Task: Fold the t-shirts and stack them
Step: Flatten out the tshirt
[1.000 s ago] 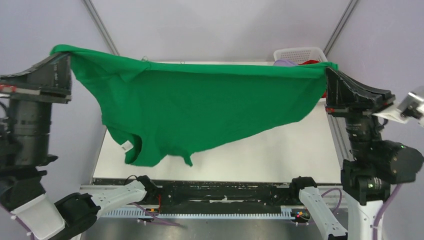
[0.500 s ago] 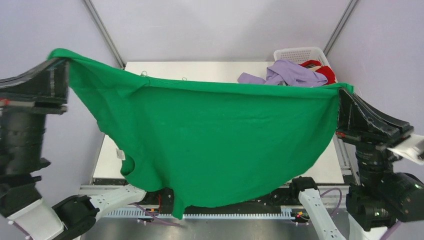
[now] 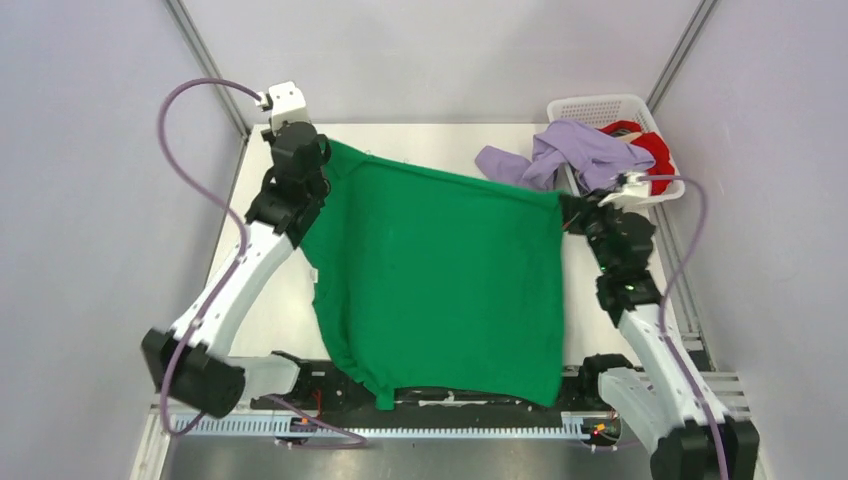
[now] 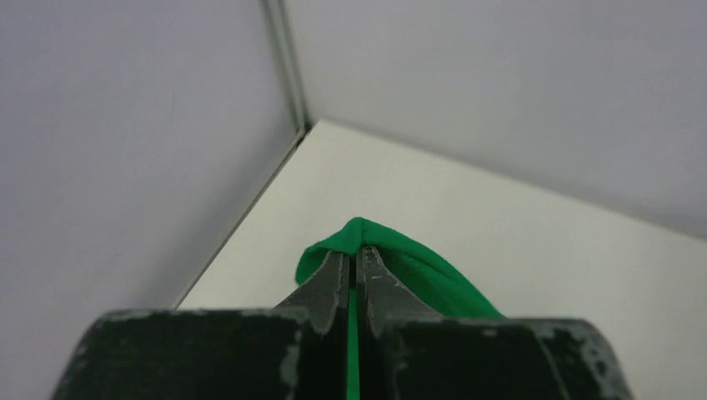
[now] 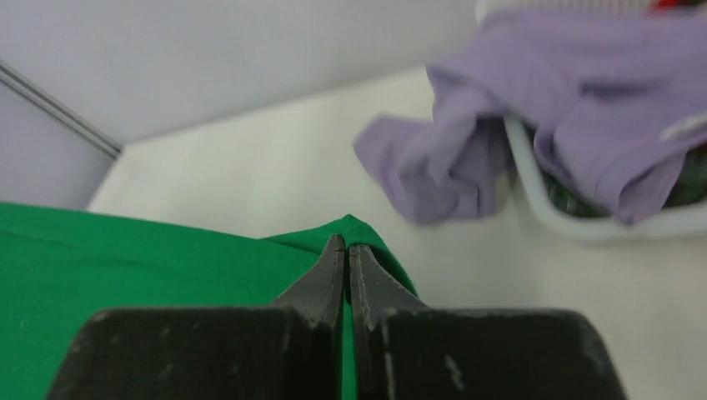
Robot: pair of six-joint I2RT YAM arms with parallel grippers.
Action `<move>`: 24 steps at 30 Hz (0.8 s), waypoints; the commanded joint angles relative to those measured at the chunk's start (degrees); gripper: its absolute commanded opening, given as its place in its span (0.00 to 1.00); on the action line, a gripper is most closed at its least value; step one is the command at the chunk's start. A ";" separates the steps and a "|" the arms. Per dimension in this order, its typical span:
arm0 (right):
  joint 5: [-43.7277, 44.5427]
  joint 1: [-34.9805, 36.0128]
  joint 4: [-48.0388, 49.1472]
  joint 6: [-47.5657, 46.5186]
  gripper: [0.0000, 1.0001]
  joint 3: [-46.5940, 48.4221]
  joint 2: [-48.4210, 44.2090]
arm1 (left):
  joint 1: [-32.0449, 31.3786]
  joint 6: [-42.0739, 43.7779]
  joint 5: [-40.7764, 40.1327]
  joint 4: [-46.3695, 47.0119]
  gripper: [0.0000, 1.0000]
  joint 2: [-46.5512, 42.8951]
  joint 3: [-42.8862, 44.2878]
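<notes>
Green shirt has dropped since a second ago, now held in the air over the surface, near end overhanging its front edge. Left jaws, right jaws clamped on far corners. Risk: on release, overhang drags cloth off

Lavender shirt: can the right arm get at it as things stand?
Probably not yet. The right gripper is shut on a corner of the green shirt. The lavender shirt lies close beyond it, draped over the basket rim, with nothing between them.
</notes>
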 commanded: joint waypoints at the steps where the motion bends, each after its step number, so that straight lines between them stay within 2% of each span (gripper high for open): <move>1: -1.29 0.13 17.64 1.72 0.00 -4.98 12.74 | 14.07 -12.23 10.46 5.93 0.02 8.71 -5.70; 3: -3.26 0.19 21.00 0.80 0.00 -2.89 20.59 | 14.73 -9.03 13.66 12.03 0.02 14.67 -5.77; 5: -4.45 0.78 24.22 0.40 0.00 -0.59 27.58 | 15.21 -6.96 12.90 14.48 0.02 21.83 -3.20; 10: -3.58 3.81 29.22 -2.13 0.00 3.79 38.63 | 16.91 -3.56 11.50 8.15 0.02 36.56 9.04; 14: -0.37 5.93 29.20 -5.22 0.00 8.31 43.76 | 17.85 -1.14 11.18 9.78 0.02 42.26 12.60; 19: 1.61 7.42 29.35 -7.85 0.01 14.14 50.45 | 18.91 -0.24 15.24 11.01 0.03 47.34 17.95; 22: 4.03 7.44 27.60 -8.67 0.03 19.59 55.08 | 19.13 -0.23 17.13 10.87 0.14 52.85 23.61; 24: 8.90 7.40 25.36 -8.72 0.06 23.78 59.13 | 19.11 -0.23 16.88 9.19 0.28 57.98 30.07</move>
